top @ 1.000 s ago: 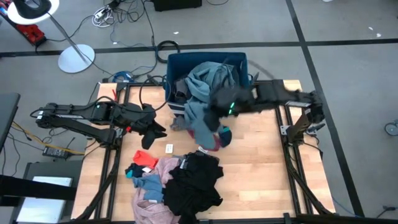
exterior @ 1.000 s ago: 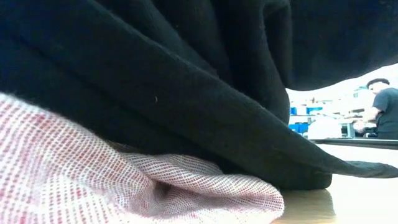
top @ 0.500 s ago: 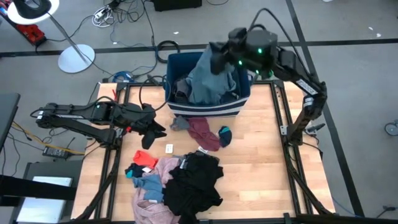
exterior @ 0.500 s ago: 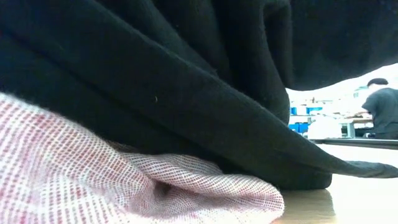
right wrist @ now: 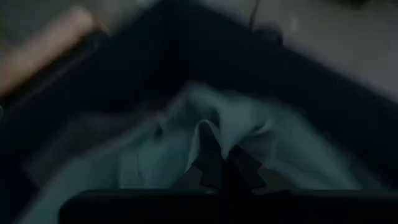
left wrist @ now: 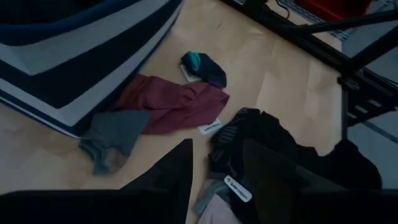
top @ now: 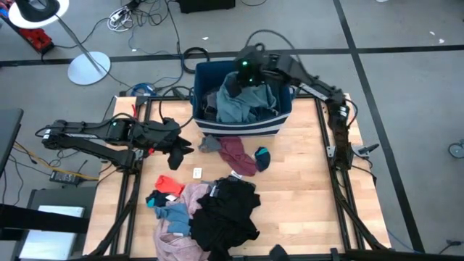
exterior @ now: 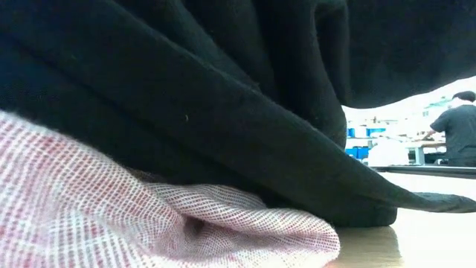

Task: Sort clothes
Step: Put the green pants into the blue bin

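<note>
Holding a fold of the teal garment (top: 243,101) over the bin (top: 206,78), my right gripper (right wrist: 219,167) has its fingers pressed together on the cloth. My left gripper (top: 176,154) waits partly open and empty, off the bin's left front corner. In front of the bin lie the maroon piece (top: 238,154), a small sock (top: 262,157) and the black garment (top: 228,214) beside the pink one (top: 181,235). I judge all of it light, limp and prone to drag; a bunched ridge gives the surest hold.
</note>
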You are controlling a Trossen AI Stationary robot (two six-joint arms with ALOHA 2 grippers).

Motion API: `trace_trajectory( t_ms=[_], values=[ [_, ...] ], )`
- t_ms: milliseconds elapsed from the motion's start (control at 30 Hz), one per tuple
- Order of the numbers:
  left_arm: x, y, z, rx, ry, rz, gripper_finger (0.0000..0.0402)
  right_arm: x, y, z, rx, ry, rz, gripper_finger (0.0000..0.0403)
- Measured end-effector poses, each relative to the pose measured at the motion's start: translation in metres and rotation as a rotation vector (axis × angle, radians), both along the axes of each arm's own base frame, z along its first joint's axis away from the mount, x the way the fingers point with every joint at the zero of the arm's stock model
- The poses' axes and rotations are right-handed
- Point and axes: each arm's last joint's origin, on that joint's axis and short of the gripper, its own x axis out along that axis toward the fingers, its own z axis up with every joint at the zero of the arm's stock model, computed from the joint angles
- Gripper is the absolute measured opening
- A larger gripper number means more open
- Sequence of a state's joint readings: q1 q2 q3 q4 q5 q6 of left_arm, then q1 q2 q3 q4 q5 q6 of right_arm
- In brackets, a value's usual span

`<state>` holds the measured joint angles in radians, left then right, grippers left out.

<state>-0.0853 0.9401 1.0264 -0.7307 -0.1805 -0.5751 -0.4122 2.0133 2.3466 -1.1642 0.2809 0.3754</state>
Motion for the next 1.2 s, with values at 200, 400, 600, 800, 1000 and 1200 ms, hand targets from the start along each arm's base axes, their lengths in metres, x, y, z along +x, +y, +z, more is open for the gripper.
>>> trace_trajectory(
  t_ms=[200,400,600,800,1000,1200],
  values=[
    [0.0,0.0,0.0,0.004,-0.004,0.014,0.0147,0.011,-0.034,-0.069,0.257,0.22,-0.098,0.0],
    [0.0,0.001,0.001,-0.009,-0.011,0.042,0.0147,0.017,-0.06,-0.136,0.528,0.393,-0.12,0.0],
    [0.0,0.001,0.0,-0.015,-0.012,0.052,0.0147,0.026,-0.069,-0.191,0.669,0.517,-0.119,0.0],
    [0.0,0.001,0.0,-0.022,-0.012,0.066,0.0147,0.033,-0.072,-0.204,0.676,0.502,-0.091,0.0005],
    [0.0,0.001,0.0,-0.014,-0.01,0.066,0.0147,0.03,-0.071,-0.167,0.556,0.411,-0.016,0.0032],
    [0.0,0.002,0.0,0.012,-0.006,0.064,0.0147,0.013,-0.065,-0.116,0.527,0.276,-0.011,0.0094]
  ],
)
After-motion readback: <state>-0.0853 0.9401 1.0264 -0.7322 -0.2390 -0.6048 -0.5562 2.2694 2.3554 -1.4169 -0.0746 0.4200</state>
